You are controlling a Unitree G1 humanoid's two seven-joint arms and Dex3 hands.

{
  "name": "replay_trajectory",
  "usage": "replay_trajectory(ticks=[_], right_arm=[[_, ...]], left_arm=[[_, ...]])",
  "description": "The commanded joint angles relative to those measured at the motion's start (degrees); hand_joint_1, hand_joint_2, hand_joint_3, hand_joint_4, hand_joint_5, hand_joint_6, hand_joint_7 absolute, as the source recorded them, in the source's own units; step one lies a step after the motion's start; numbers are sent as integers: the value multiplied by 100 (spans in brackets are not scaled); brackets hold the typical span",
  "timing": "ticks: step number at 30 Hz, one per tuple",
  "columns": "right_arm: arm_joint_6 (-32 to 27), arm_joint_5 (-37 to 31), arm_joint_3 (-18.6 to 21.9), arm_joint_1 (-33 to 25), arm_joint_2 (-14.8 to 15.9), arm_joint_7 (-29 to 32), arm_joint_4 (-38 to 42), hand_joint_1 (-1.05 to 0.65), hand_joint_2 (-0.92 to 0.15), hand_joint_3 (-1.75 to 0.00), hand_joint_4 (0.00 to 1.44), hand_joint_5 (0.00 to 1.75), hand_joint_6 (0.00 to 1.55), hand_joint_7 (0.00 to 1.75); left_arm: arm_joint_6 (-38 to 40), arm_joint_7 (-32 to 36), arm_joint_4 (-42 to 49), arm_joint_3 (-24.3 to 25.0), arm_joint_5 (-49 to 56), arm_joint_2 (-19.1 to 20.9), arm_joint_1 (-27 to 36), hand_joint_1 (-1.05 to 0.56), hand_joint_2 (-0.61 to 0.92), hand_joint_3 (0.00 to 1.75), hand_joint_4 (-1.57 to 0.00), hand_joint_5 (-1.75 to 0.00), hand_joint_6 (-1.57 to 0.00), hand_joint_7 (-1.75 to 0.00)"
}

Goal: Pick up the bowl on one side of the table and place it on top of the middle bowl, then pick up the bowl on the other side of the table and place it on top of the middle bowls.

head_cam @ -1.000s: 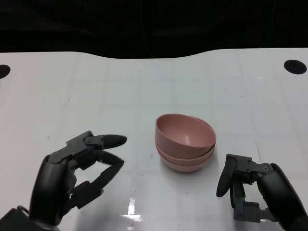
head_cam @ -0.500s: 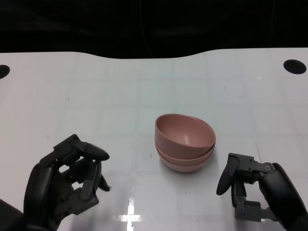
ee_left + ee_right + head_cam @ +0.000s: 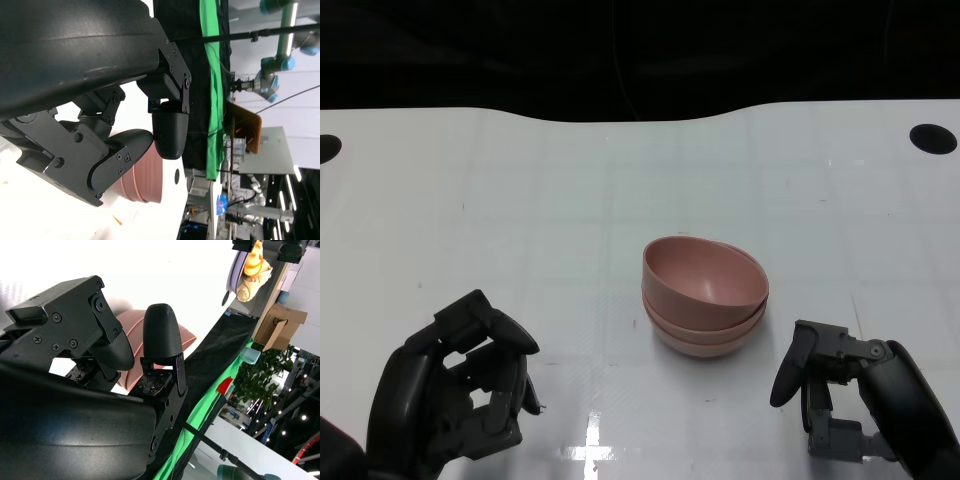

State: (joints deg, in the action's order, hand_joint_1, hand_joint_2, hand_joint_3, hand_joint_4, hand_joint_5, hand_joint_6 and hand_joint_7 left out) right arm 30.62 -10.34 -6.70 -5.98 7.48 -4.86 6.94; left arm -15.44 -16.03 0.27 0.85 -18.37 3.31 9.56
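At the far left edge of the glossy white tabletop [image 3: 570, 180] a round black hole [image 3: 326, 148] is cut off by the frame. Nearer the robot, at the lower left, the black left hand [image 3: 460, 385] hovers low over the tabletop with its fingers [image 3: 505, 335] curled in toward the palm, closed on nothing and touching no bowl; the left wrist view shows the same curled fingers [image 3: 167, 125] with a pink rim behind them. In the middle stands the stack of matte pink plastic bowls [image 3: 705, 295], well apart from the left hand; the topmost bowl sits tilted in the ones below, its rim higher at the left. Just to the right of the stack, at the lower right, the black right hand [image 3: 840, 400] holds nothing, its fingers [image 3: 790, 370] bent downward and parted from the thumb, near the stack but not touching it. A second round black hole [image 3: 933, 138] lies at the far right.
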Motion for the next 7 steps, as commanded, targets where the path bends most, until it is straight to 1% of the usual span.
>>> replay_trajectory(ticks=[1, 7], right_arm=[[87, 56, 65, -13, 41, 45, 36, 2, -23, -161, 92, 175, 83, 140], [98, 90, 67, -9, 56, 15, 46, 1, -23, -162, 93, 175, 83, 139]], left_arm=[[11, -67, 31, 103, -16, 5, -26, -15, 43, 126, -91, -169, -82, -154], [-36, -145, 71, 133, 5, -11, -42, -12, 43, 129, -92, -168, -83, -152]])
